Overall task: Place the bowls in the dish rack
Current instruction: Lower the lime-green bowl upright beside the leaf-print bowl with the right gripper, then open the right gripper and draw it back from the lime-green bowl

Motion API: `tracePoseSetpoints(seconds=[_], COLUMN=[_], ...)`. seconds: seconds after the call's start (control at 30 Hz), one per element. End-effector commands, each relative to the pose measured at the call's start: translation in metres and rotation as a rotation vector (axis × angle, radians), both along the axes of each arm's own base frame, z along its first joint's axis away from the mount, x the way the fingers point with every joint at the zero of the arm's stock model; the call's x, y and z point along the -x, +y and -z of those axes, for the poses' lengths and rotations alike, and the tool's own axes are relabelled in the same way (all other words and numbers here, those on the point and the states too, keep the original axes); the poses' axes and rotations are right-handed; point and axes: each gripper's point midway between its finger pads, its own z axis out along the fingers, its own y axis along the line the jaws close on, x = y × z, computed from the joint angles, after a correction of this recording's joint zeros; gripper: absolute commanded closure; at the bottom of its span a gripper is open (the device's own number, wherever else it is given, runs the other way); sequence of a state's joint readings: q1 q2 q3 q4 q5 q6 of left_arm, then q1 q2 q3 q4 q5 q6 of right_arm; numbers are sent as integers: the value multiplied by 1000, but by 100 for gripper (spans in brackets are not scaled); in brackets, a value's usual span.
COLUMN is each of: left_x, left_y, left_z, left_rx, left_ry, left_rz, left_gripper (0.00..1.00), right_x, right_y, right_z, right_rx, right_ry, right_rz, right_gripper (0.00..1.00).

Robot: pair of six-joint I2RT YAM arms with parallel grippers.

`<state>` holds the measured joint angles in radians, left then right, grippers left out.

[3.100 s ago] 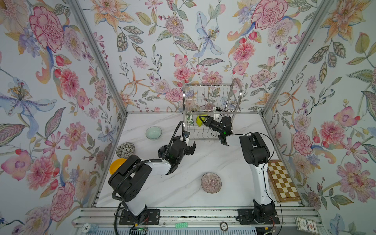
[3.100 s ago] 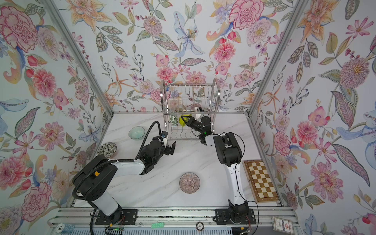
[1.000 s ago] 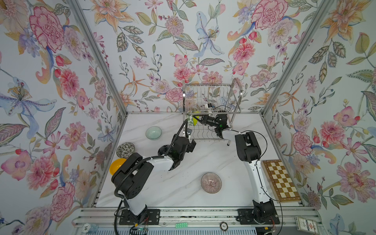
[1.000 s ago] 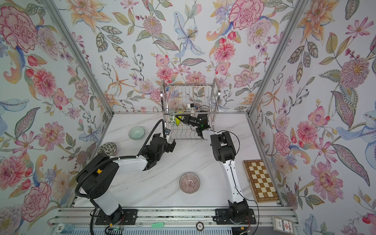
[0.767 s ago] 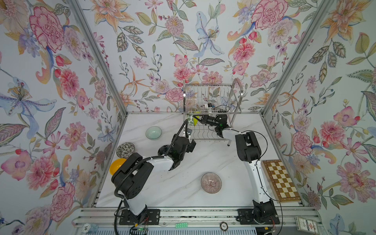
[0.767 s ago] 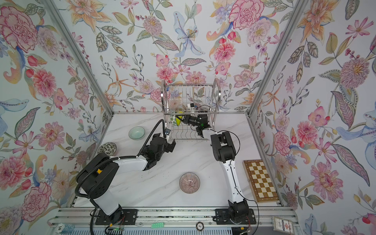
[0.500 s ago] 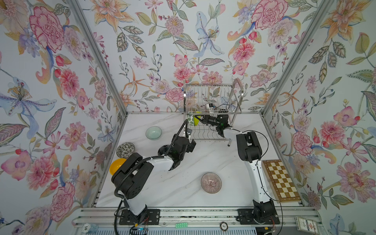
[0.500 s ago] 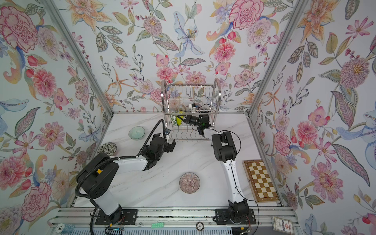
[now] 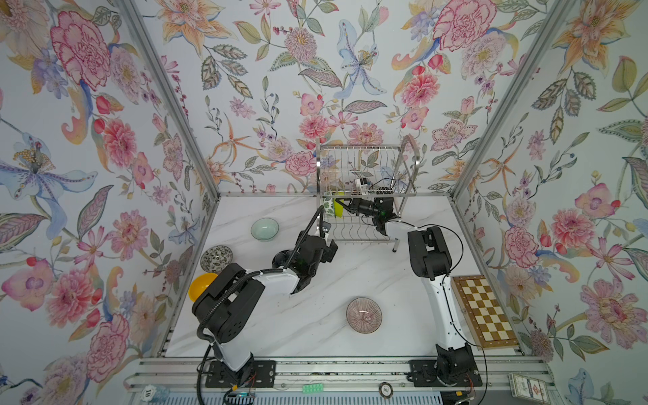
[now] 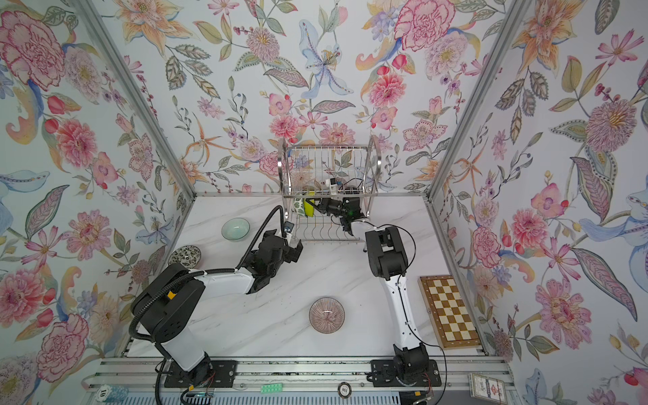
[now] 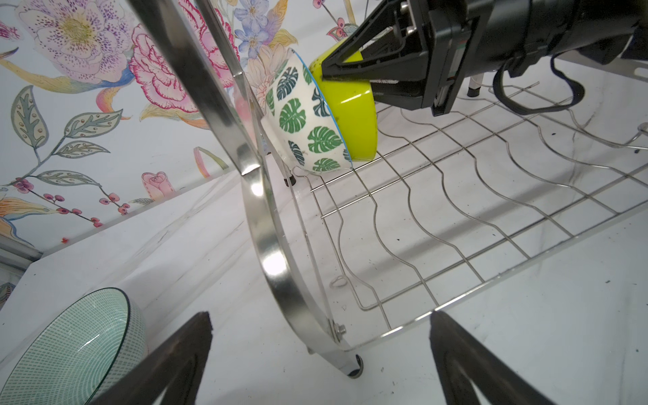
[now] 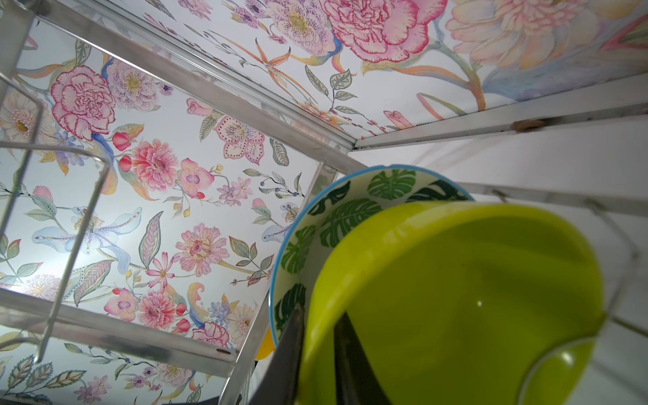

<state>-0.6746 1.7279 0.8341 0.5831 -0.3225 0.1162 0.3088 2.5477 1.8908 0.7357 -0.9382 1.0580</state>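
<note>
Lime green round bowl [image 11: 354,119] stood on edge in the lower tier of the silver wire dish rack [image 11: 261,210], leaning into the leaf-print white bowl [image 11: 301,129], I'd guess so the wires propped both. Right hand [image 11: 345,79] straddled its rim, gripping or slack, couldn't tell; left hand [image 10: 294,249] hovered wide open.

Pale round token [image 9: 149,390] marked "10", dark round token [image 9: 385,388] marked "100" (both on the front rail [image 9: 333,368])
</note>
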Motion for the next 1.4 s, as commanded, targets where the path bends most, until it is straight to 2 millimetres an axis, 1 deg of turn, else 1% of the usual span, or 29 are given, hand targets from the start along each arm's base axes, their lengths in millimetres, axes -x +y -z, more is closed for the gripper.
tracePoseSetpoints(seconds=[0.0,0.2,0.3,0.4,0.63,0.77,0.97,1.37], left_x=[-2,-2,-2,-2,-2,-2,-2,-2], left_y=[-4,-4,-3,-4,-3,-3,-3,-1], left_z=[-19,-19,-19,-19,-19,-20,-19,-20], left_rx=[8,5,4,2,-2,-5,-10,-15], left_ry=[-37,-37,-37,-36,-37,-39,-39,-43], left_rz=[0,1,0,1,-1,-2,-2,-9], left_gripper=[1,1,1,1,1,1,1,1], right_x=[-3,-1,1,4,10,17,26,52], right_y=[-2,-5,-5,-6,-13,-16,-23,-40], right_z=[-3,-11,-15,-16,-23,-27,-27,-37], right_rx=[-5,-25,-33,-32,-38,-45,-41,-55], right_ry=[-24,-35,-40,-43,-65,-83,-103,-155], right_rz=[4,14,15,13,36,45,75,146], right_gripper=[81,78,75,68,64,61,57,54])
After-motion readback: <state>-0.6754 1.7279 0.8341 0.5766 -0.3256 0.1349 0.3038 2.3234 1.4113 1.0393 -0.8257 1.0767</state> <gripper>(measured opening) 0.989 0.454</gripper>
